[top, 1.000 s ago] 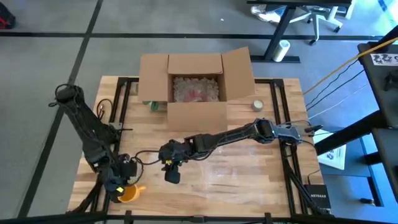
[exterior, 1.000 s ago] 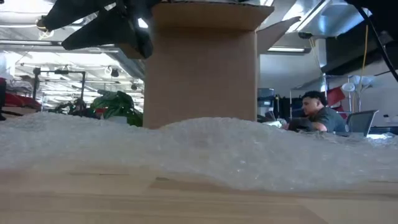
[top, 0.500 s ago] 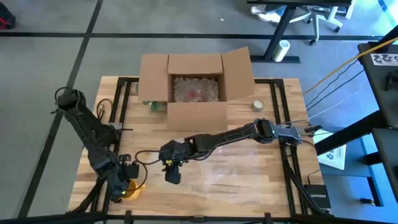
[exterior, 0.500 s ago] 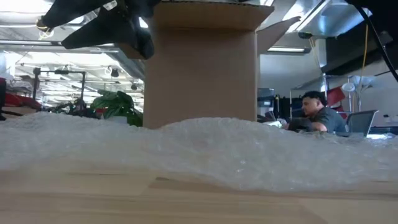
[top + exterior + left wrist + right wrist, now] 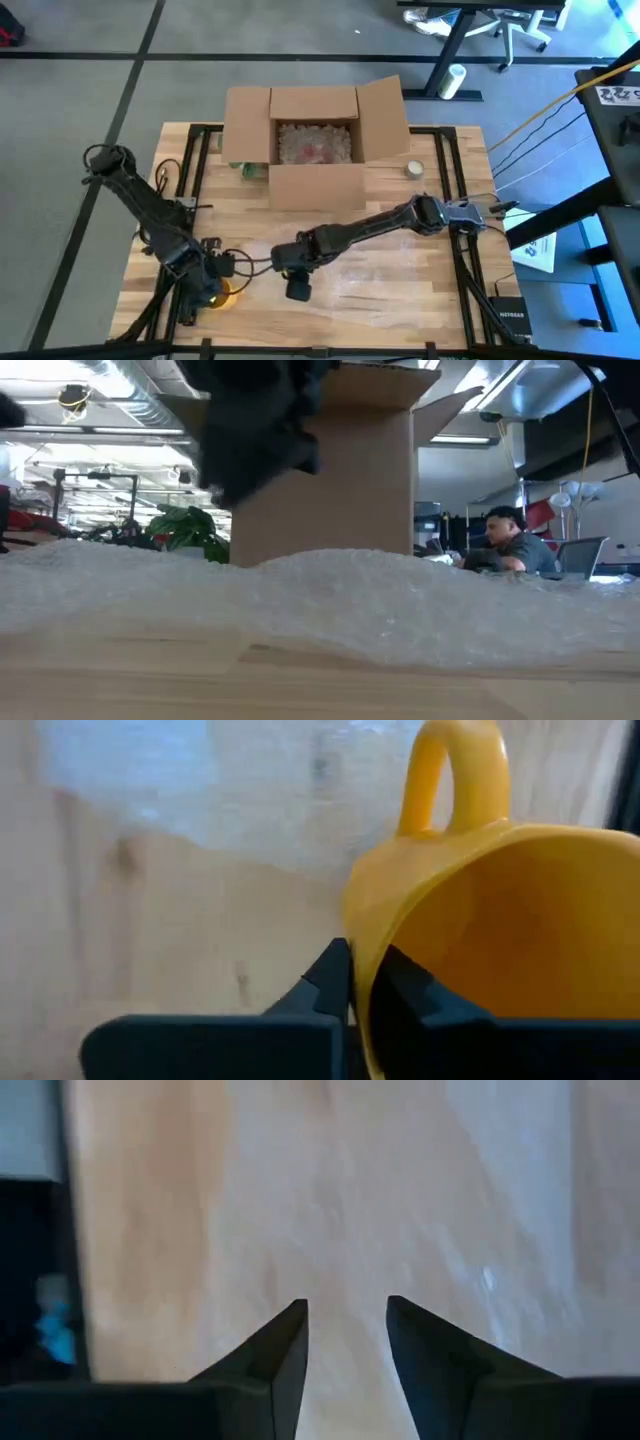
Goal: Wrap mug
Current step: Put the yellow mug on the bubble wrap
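Mug: the yellow mug (image 5: pixel 470 935) is at the near left corner of the table (image 5: pixel 400 310), under the left arm. From above only a bit of yellow shows.
Left gripper: the left gripper (image 5: pixel 362 982) pinches the mug's rim, one finger outside the wall and one inside the cup.
Right gripper: the right gripper (image 5: pixel 346 1342) hangs over the middle of the table. Its fingers are apart and hold nothing, with only wood and thin clear wrap below.
How the mug will handle: it looks hard and smooth, so I think it could slip or twist in a rim pinch. It may break if dropped (it looks like pottery, but I cannot be sure).
Where to hold: the rim hold works for a short carry, I think. The handle (image 5: pixel 452 775) sticks out a short way round the rim from the fingers and is free.
Bubble wrap: the bubble wrap (image 5: pixel 380 600) is soft, light and floppy, so it will bend around the mug but may slide on the wood.
Box: the open cardboard box (image 5: pixel 315 135) stands at the back of the table.
What each view adds: the left wrist view shows the pinch up close. The high view shows where both arms are. The low view shows how puffy the wrap is, but no mug.
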